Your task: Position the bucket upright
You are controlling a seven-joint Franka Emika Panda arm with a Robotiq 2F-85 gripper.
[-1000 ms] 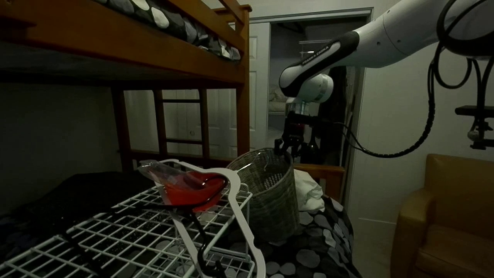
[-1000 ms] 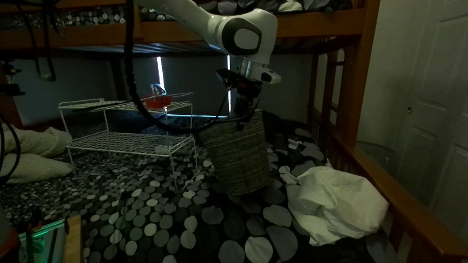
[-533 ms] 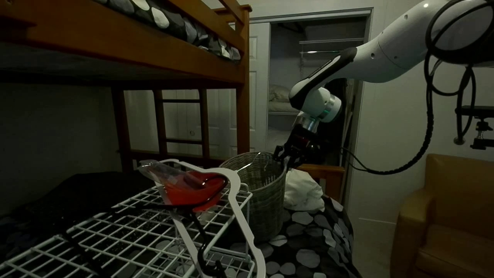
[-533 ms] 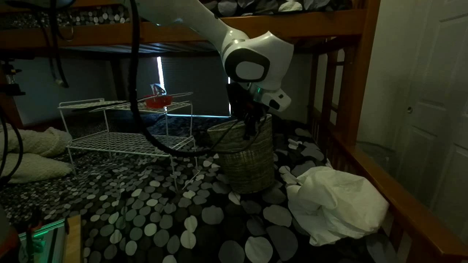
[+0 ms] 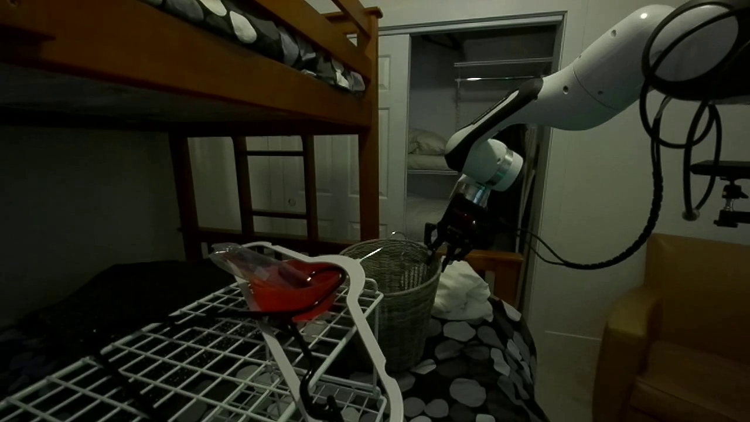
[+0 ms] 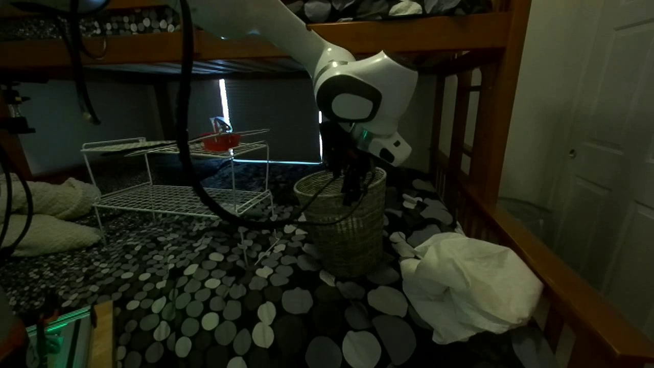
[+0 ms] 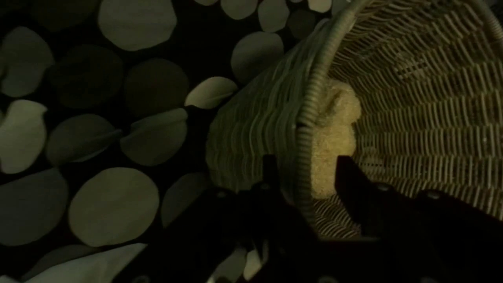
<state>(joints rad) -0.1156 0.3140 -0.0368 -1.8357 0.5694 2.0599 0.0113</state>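
In both exterior views, the tall grey-brown woven basket (image 6: 352,248) stands upright on the black, grey-dotted bedding (image 6: 286,327), near the frame's middle. In the wrist view, the black two-fingered tool (image 7: 306,160) has its fingers spread, one on each side of the basket's rim; a pale fluffy thing (image 7: 334,145) lies within. In an exterior view, a crumpled white cloth (image 6: 470,286) lies lower right.

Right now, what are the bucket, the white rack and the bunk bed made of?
Bucket: looks like wicker or similar, dull; strands weave in rows. White rack: probably coated metal wire; thin straight bars make a grid. Bunk bed: likely varnished wood; orange-brown, faint shine.
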